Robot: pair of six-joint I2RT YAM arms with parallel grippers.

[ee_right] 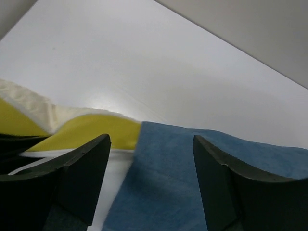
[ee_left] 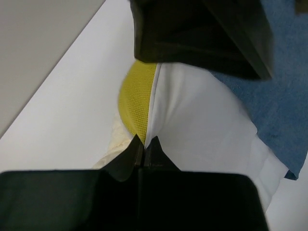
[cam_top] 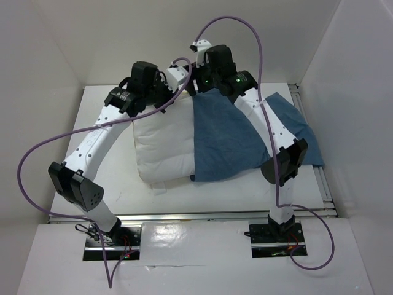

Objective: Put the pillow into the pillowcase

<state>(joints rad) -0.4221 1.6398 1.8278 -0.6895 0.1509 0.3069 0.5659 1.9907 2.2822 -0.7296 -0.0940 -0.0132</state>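
Observation:
The white pillow lies mid-table, its right part inside the dusty-blue pillowcase. My left gripper is at the pillow's far edge. In the left wrist view the left gripper is shut on the pillow at the seam beside its yellow strip, with the pillowcase to the right. My right gripper is close beside it. In the right wrist view the right gripper is open over the far edge of the pillowcase, next to the yellow strip.
White enclosure walls stand close on the left, the back and the right. The table's right edge has a metal rail. Purple cables loop over both arms. The right gripper's dark body hangs just above the left gripper's grip.

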